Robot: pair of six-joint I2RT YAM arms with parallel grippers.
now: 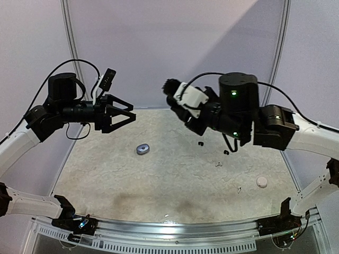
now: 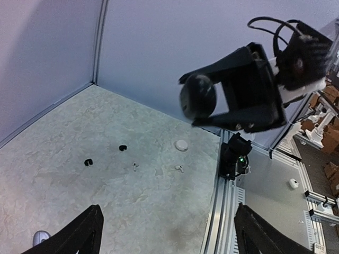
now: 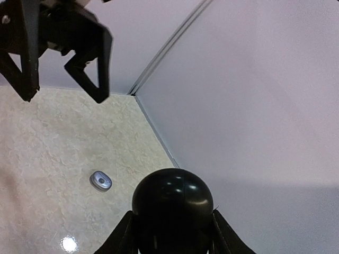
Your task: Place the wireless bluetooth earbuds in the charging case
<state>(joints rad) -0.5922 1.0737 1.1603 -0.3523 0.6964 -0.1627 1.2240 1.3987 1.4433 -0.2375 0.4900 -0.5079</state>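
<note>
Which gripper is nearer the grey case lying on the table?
Left. The left gripper hovers above the grey case, slightly left; the right gripper, shut on a black case, is raised farther to its right.

Open air lies between left arm (image 1: 69, 114) and right arm (image 1: 238, 114), above scattered earbuds (image 1: 226, 152).

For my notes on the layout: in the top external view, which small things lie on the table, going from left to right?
Oval silvery-grey charging case → tiny black earbud → tiny white earbud → second black earbud → second white earbud → round white case.
</note>
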